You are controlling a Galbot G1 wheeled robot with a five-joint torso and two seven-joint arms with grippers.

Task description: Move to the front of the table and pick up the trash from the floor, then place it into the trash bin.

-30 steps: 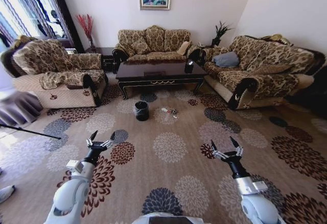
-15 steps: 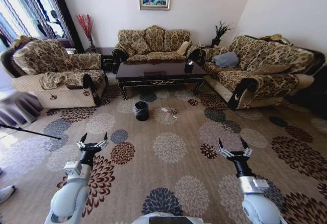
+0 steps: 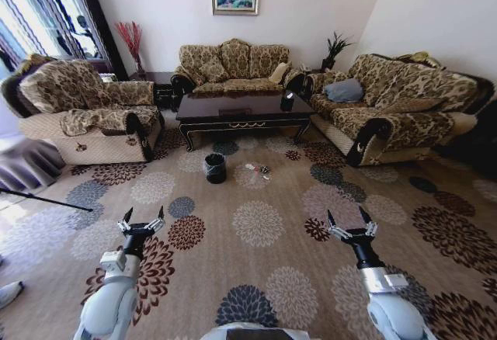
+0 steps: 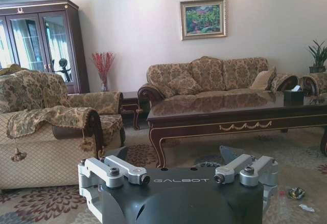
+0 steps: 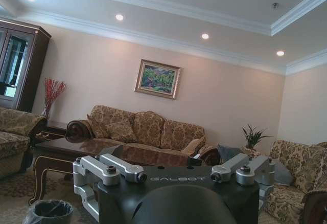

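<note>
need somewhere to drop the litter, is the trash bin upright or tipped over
Upright: the trash bin stands on the floor, bag-lined rim facing up.

Beige floor (image 3: 256, 270) with brown, navy, cream flower medallions. Table (image 3: 241, 112) glossy dark brown, gold scroll trim. Trash bin (image 3: 215, 168) black, clear liner. Sofas (image 3: 233, 67) tan-brown floral.

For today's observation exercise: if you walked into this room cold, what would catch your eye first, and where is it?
The patterned floor with its big flower medallions fills the foreground, and both robot arms reach over it, the left hand and right hand each open and holding nothing. Farther off, the dark glossy table stands between the sofas, with the small black trash bin on the carpet before it and the trash scattered just to the bin's right.
</note>
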